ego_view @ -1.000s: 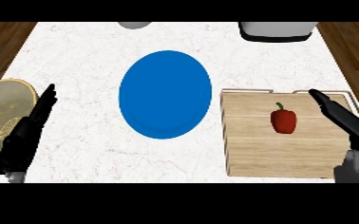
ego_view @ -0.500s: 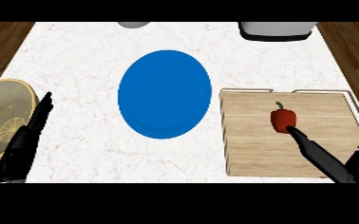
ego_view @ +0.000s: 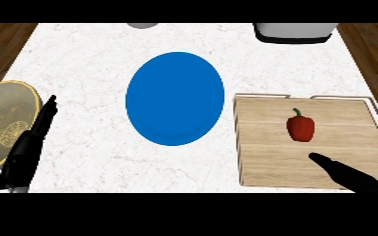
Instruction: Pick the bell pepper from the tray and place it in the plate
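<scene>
A red bell pepper [ego_view: 300, 128] with a green stem lies on the wooden tray [ego_view: 266, 145] at the right of the counter. The blue plate [ego_view: 175, 98] sits at the middle, left of the tray, with nothing on it. My right hand [ego_view: 344, 173] comes in at the lower right over the tray's near part, fingers straight and pointing up-left at the pepper, a short way below it and not touching. My left hand [ego_view: 29, 145] rests at the lower left edge, fingers straight.
A tan round dish [ego_view: 15, 112] lies at the left edge beside my left hand. A grey appliance [ego_view: 294, 31] stands at the back right and a small grey object [ego_view: 142, 25] at the back edge. Wooden floor shows past both sides of the counter.
My right hand has swung from the tray's right side down to its near edge and has drawn back lower, below the pepper. The left hand has shifted slightly. The pepper has not moved.
</scene>
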Controlling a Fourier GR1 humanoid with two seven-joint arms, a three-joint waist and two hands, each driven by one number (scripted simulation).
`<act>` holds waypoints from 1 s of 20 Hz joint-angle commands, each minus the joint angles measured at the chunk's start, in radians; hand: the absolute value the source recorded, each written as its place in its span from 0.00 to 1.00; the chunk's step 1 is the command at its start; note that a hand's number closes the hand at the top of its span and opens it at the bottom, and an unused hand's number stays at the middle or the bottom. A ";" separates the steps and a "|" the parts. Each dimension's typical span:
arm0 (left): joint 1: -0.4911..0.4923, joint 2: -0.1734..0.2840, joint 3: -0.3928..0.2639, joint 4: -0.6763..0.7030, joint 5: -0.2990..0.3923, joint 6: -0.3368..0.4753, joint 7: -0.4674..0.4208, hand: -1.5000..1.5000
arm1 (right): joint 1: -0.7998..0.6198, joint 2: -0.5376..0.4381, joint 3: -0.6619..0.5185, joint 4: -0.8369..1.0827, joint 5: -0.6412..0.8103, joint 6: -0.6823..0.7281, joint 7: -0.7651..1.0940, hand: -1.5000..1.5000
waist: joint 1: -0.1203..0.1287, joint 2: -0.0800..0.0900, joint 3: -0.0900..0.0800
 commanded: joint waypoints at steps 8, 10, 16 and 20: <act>0.049 -0.048 0.022 0.026 -0.025 -0.028 -0.070 0.50 | -0.202 -0.154 0.000 0.068 -0.037 0.278 0.429 0.00 | 0.006 -0.001 0.002; -0.002 -0.058 0.028 0.068 -0.045 -0.030 -0.043 0.50 | -0.231 -0.185 -0.010 0.041 -0.057 0.345 0.489 0.00 | -0.003 -0.002 0.003; 0.005 -0.081 0.036 0.023 -0.067 -0.028 0.003 0.50 | -0.250 -0.178 0.028 0.194 -0.075 0.476 0.434 0.00 | -0.002 -0.002 0.003; 0.040 -0.089 0.074 0.045 -0.081 -0.076 -0.061 0.50 | -0.277 -0.119 0.016 0.325 -0.056 0.525 0.320 0.00 | -0.001 -0.003 0.003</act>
